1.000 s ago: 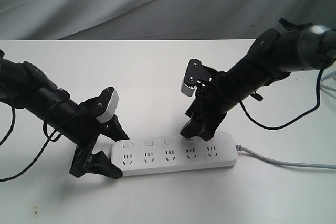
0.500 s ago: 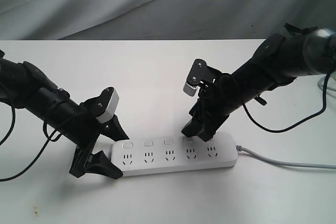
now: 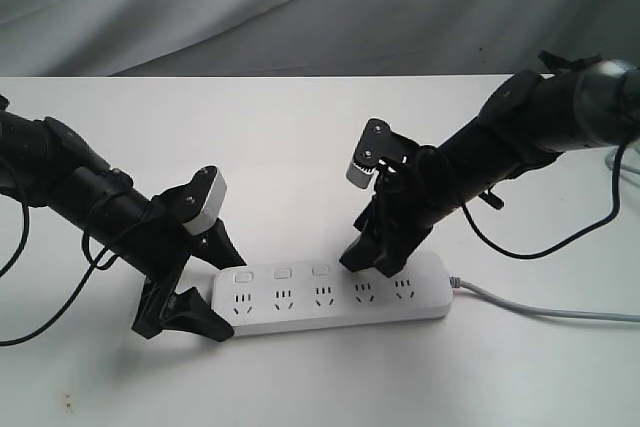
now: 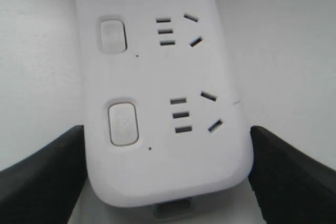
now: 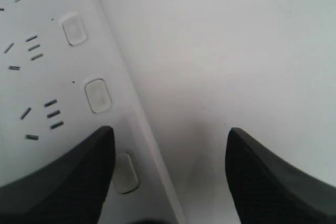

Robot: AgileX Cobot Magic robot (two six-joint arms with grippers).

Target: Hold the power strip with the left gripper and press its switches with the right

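The white power strip [image 3: 330, 295] lies along the table's front, with its grey cord [image 3: 540, 309] running off to the right. My left gripper [image 3: 226, 297] is shut on the strip's left end; in the left wrist view its black fingers [image 4: 42, 174] press both sides of the power strip [image 4: 163, 150]. My right gripper [image 3: 368, 263] is open and tipped down onto the strip's back edge. One of its fingers [image 5: 63, 177] rests on the strip against a switch [image 5: 126, 172], and the other hangs over bare table. Three switches [image 3: 282, 272] show; the right gripper hides the rest.
The white table [image 3: 290, 147] runs back to a grey cloth backdrop [image 3: 300, 7]. Loose cables [image 3: 625, 162] hang at the right edge. The left arm's thin black cable [image 3: 60, 297] loops over the table at the left.
My right gripper has dropped and shifted slightly left, so it now covers the fourth switch that showed before. The left gripper and the strip have not moved.
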